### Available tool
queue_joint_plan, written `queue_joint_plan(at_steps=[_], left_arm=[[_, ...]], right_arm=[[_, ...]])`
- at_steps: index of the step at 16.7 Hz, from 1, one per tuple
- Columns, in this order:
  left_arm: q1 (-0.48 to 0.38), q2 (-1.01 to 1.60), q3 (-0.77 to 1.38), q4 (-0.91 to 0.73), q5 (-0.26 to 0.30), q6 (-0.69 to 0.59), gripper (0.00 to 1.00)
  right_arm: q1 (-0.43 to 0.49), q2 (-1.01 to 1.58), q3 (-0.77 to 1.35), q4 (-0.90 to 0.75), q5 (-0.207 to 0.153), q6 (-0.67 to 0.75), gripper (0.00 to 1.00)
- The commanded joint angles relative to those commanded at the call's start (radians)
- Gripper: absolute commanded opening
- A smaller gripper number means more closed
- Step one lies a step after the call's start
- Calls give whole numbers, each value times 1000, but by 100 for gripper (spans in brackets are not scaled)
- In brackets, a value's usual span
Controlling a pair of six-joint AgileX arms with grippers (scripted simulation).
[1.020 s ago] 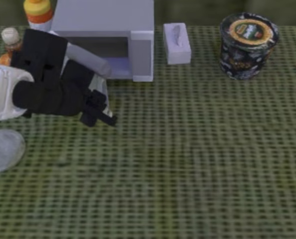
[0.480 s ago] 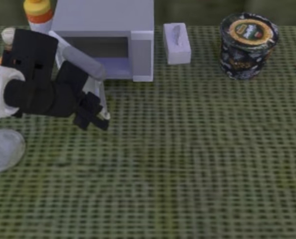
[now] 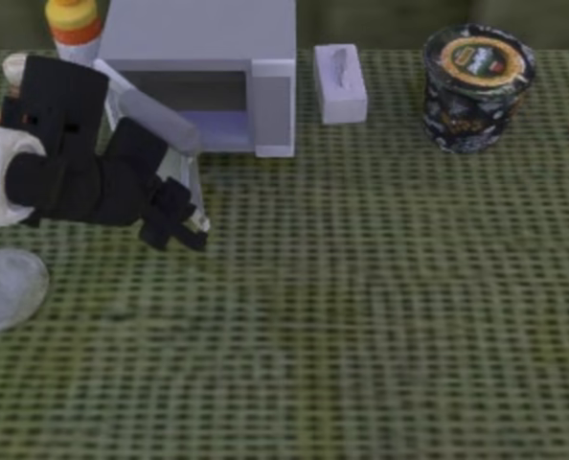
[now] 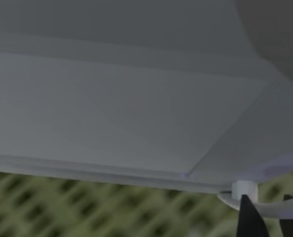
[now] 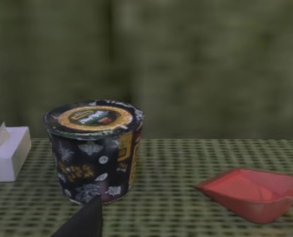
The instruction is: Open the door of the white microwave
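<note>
- The left gripper [image 3: 191, 228] sits at the near tip of the door [image 3: 191, 172], its black fingers [image 4: 248, 219] clamped on the thin white handle [image 4: 245, 189] — the left wrist view shows the dark tips either side of it.
- Against half a second ago, barely a shift: gripper and door stand almost where they were. A full second back the door was less swung out and the gripper a touch farther right.
- The door is a flat white panel, hinged at the left of the white microwave [image 3: 203, 34] and swung out toward the near side, leaving the cavity open.
- The microwave, boxy and smooth, stands at the far left of the table [image 3: 380, 316], which wears a green woven mesh cover.
- Just right of it, a small white tissue box [image 3: 340, 84]; further right, a dark printed noodle cup [image 3: 478, 86] with a round lid.
- An orange-banded bottle [image 3: 73, 27] stands far left, a clear round dish [image 3: 7, 287] lies near left.
- The right wrist view shows a red scoop [image 5: 250, 192]; only a dark finger of the right gripper [image 5: 82, 223] appears, so I cannot tell its state.
</note>
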Motion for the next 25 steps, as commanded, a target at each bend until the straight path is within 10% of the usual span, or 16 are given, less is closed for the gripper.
queue_joint_plan(at_steps=[25], left_arm=[[22,-7,-2,-19,41,53,0]], right_arm=[[0,0,0,0,0,0,100]])
